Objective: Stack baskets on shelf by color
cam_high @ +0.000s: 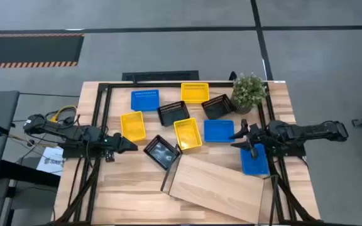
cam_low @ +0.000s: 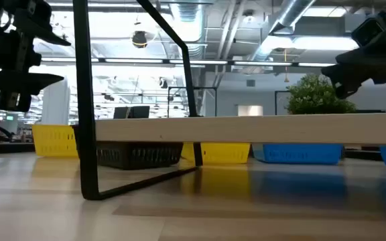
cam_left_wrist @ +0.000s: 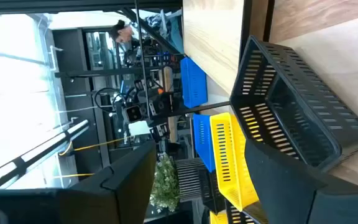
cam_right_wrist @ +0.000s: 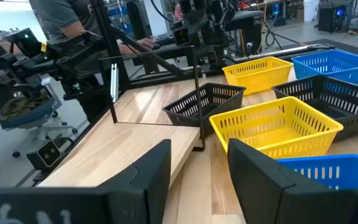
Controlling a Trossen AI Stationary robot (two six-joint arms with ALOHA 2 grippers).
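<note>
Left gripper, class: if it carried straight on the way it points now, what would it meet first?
Probably the black basket lying just ahead of the left gripper, beside the shelf; height is unclear.

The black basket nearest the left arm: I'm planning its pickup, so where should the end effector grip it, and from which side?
Probably best on the black basket's rim wall facing the left end effector, coming from above. It sits upright and open-topped, so a thin wall offers one finger inside, one outside. Its far corner lies close to the shelf, leaving less room there.
</note>
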